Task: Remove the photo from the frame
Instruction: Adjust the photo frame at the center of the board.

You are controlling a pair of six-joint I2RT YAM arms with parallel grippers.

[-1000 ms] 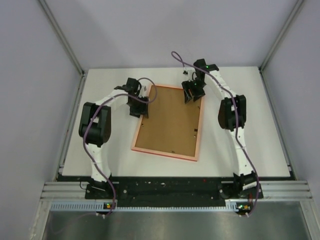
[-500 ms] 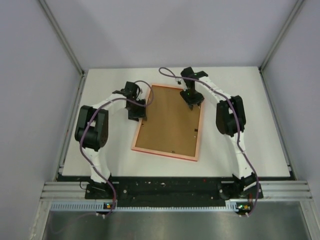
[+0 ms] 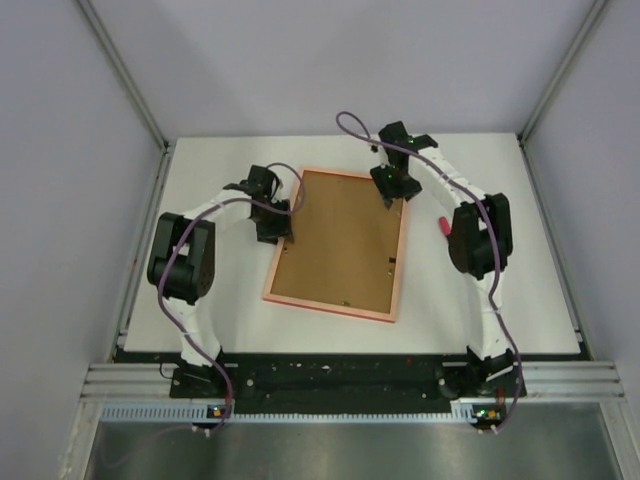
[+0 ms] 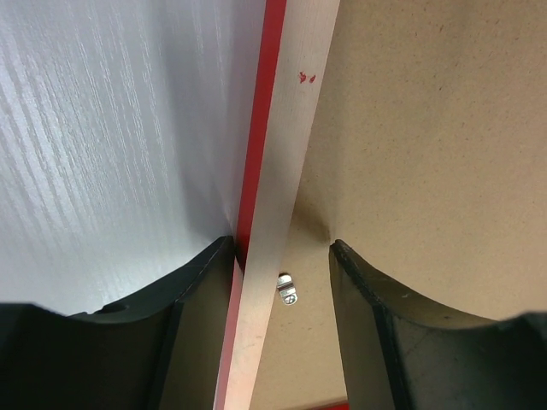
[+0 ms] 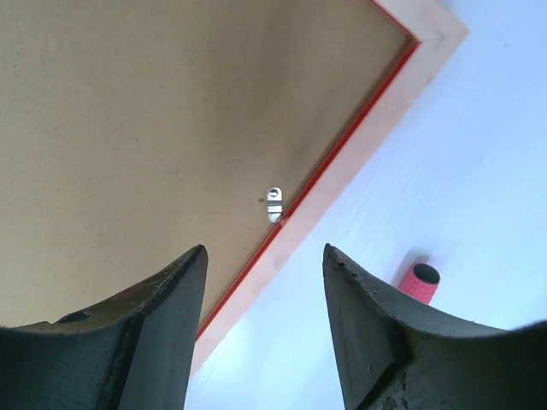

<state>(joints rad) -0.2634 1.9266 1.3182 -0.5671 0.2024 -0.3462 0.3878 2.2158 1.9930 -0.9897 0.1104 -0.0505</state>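
Top external view: the frame (image 3: pixel 340 245) lies back-up on the white bench (image 3: pixel 520 290). The left pincer (image 3: pixel 282 235) straddles its left rail, jaws spread. The right pincer (image 3: pixel 392 192) hangs over its far right corner, spread and empty.

Jaws of left gripper (image 4: pixel 282 256) apart, straddling frame (image 4: pixel 278 154) rail; left finger just beside its red outer edge; metal clip (image 4: pixel 287 289) between fingers; brown backing (image 4: pixel 427 128) ahead of right finger; white table (image 4: pixel 111 128) ahead of left.
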